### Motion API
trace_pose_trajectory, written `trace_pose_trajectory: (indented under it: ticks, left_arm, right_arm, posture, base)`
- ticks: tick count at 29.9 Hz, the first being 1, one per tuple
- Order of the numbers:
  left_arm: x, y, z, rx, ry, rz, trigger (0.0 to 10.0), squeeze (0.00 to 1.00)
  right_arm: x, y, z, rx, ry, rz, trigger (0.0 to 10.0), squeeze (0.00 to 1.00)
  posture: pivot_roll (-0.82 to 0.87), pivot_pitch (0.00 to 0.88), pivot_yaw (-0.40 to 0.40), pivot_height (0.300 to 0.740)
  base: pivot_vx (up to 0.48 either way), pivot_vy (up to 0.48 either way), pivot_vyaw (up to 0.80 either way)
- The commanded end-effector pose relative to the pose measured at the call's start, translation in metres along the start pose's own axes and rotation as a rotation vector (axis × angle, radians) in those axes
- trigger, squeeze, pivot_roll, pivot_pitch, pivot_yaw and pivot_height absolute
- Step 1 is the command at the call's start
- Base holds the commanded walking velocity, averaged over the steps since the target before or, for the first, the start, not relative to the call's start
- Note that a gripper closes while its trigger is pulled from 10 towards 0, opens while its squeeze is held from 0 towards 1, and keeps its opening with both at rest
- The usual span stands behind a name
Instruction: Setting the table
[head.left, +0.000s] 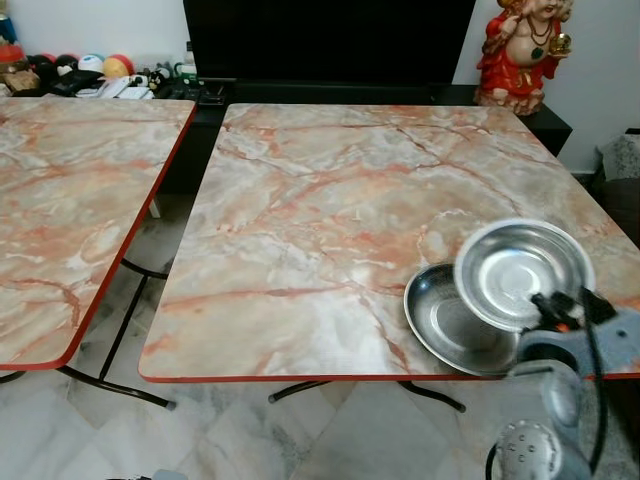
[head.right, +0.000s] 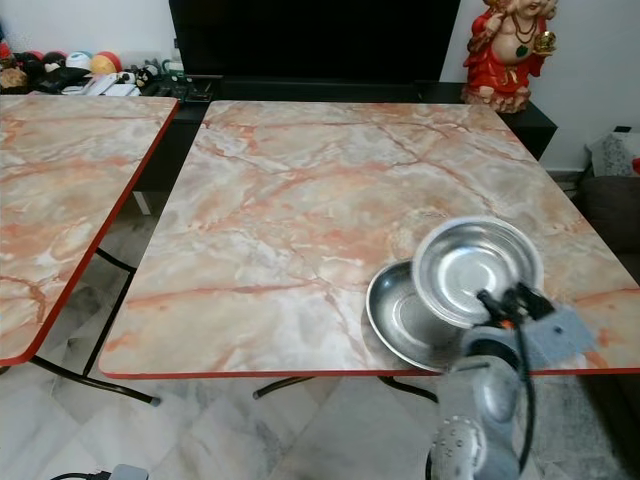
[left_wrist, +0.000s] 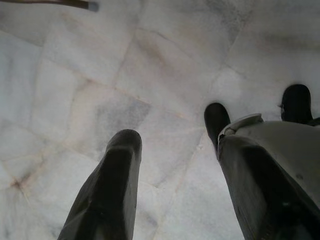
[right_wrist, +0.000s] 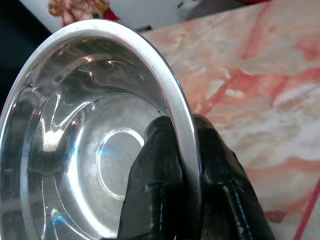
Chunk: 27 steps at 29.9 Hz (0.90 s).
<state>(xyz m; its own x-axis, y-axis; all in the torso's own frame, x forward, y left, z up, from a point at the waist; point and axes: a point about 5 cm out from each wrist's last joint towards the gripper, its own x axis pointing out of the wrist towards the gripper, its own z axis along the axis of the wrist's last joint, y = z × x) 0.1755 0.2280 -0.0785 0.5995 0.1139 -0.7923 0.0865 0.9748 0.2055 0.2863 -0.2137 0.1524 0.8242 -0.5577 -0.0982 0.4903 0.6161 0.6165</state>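
- Left eye view: a marble-patterned table (head.left: 330, 210) with a red edge stands ahead. A second table (head.left: 70, 200) of the same pattern stands to its left, apart from it across a gap of floor.
- At about 4 o'clock on the near table, a steel bowl (head.left: 455, 320) lies flat close to the front edge. A second bowl (head.left: 520, 270) is held tilted above it, overlapping its far-right rim; whether the two touch is hard to tell.
- The right hand (head.left: 560, 305) grips the tilted bowl at its near rim, at the bowl's 5 o'clock.
- A red and gold statue (head.left: 520, 50) stands on a dark cabinet (head.left: 555, 120) at 1 o'clock behind the table, beside a large black screen (head.left: 330, 40). Small clutter lies at 11 o'clock.
- Right eye view: same layout, with the held bowl's open face turned toward the camera.
- Left wrist view: the left hand (left_wrist: 170, 140) hangs over pale floor tiles (left_wrist: 100, 75), its fingers (left_wrist: 117, 170) apart and holding nothing.
- Right wrist view: the right hand's two fingers (right_wrist: 160, 165) are clamped on the held bowl's rim, one inside, one outside. The table surface lies beyond.
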Motion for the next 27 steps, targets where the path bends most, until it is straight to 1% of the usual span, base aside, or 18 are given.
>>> trace_pose_trajectory:
  ticks: [1, 2, 4, 6, 8, 11, 12, 14, 15, 16, 18, 20, 23, 27]
  left_arm:
    - [-0.001, 0.002, -0.007, 0.006, 0.034, 0.007, 10.0, 0.00]
    - [-0.001, 0.002, -0.007, 0.006, 0.033, 0.008, 10.0, 0.00]
    - [-0.001, 0.002, -0.007, 0.006, 0.033, 0.009, 10.0, 0.00]
    - [-0.001, 0.002, -0.007, 0.007, 0.033, 0.009, 10.0, 0.00]
    - [-0.001, 0.002, -0.007, 0.007, 0.033, 0.009, 10.0, 0.00]
    - [-0.001, 0.001, -0.008, 0.006, 0.035, 0.009, 10.0, 0.00]
    - [-0.002, 0.001, -0.008, 0.006, 0.035, 0.009, 10.0, 0.00]
    - [-0.002, 0.002, -0.008, 0.006, 0.036, 0.010, 10.0, 0.00]
    - [-0.002, 0.002, -0.009, 0.006, 0.037, 0.011, 10.0, 0.00]
    - [-0.002, 0.002, -0.009, 0.006, 0.038, 0.012, 10.0, 0.00]
    - [-0.002, 0.002, -0.009, 0.007, 0.037, 0.012, 10.0, 0.00]
    - [-0.002, 0.002, -0.009, 0.005, 0.036, 0.013, 10.0, 0.00]
    - [-0.002, 0.002, -0.009, 0.005, 0.035, 0.012, 10.0, 0.00]
    - [-0.002, 0.001, -0.009, 0.006, 0.035, 0.010, 10.0, 0.00]
  right_arm:
    - [-0.009, 0.009, -0.002, 0.077, 0.039, -0.005, 10.0, 0.00]
    - [-0.011, 0.010, -0.003, 0.096, 0.059, -0.002, 10.0, 0.00]
    - [-0.018, 0.022, -0.003, 0.108, 0.086, 0.058, 10.0, 0.00]
    - [-0.020, 0.026, -0.004, 0.121, 0.108, 0.072, 10.0, 0.00]
    - [-0.021, 0.026, -0.004, 0.117, 0.112, 0.063, 10.0, 0.00]
    - [-0.027, 0.024, -0.011, 0.200, 0.194, -0.043, 10.0, 0.00]
    - [-0.029, 0.023, -0.014, 0.209, 0.226, -0.064, 10.0, 0.00]
    - [-0.030, 0.024, -0.015, 0.214, 0.240, -0.070, 10.0, 0.00]
    - [-0.032, 0.026, -0.015, 0.206, 0.248, -0.054, 10.0, 0.00]
    - [-0.033, 0.029, -0.016, 0.179, 0.264, -0.037, 10.0, 0.00]
    - [-0.034, 0.029, -0.016, 0.172, 0.281, -0.046, 10.0, 0.00]
    - [-0.035, 0.027, -0.021, 0.138, 0.326, -0.059, 10.0, 0.00]
    - [-0.036, 0.027, -0.023, 0.142, 0.338, -0.061, 10.0, 0.00]
    - [-0.042, 0.027, -0.032, 0.122, 0.438, -0.061, 10.0, 0.00]
  posture:
    - [-0.02, 0.127, -0.041, 0.740]
    - [-0.02, 0.129, -0.041, 0.740]
    - [-0.02, 0.130, -0.042, 0.740]
    - [-0.03, 0.140, -0.041, 0.740]
    - [-0.03, 0.140, -0.041, 0.740]
    - [-0.02, 0.143, -0.041, 0.740]
    - [-0.02, 0.143, -0.041, 0.740]
    - [-0.02, 0.143, -0.041, 0.740]
    - [-0.02, 0.146, -0.040, 0.740]
    - [-0.03, 0.147, -0.040, 0.740]
    - [-0.02, 0.147, -0.041, 0.740]
    - [-0.02, 0.148, -0.042, 0.740]
    - [-0.02, 0.148, -0.043, 0.740]
    - [-0.03, 0.151, -0.045, 0.740]
  base:
    - [0.000, 0.000, 0.00]
    - [0.000, 0.000, 0.00]
    - [0.000, 0.000, 0.00]
    - [0.000, 0.000, 0.00]
    - [0.000, 0.000, 0.00]
    - [0.000, 0.000, 0.00]
    - [0.000, 0.000, 0.00]
    - [0.000, 0.000, 0.00]
    - [0.000, 0.000, 0.00]
    - [0.000, 0.000, 0.00]
    - [0.000, 0.000, 0.00]
    - [0.000, 0.000, 0.00]
    - [0.000, 0.000, 0.00]
    - [0.000, 0.000, 0.00]
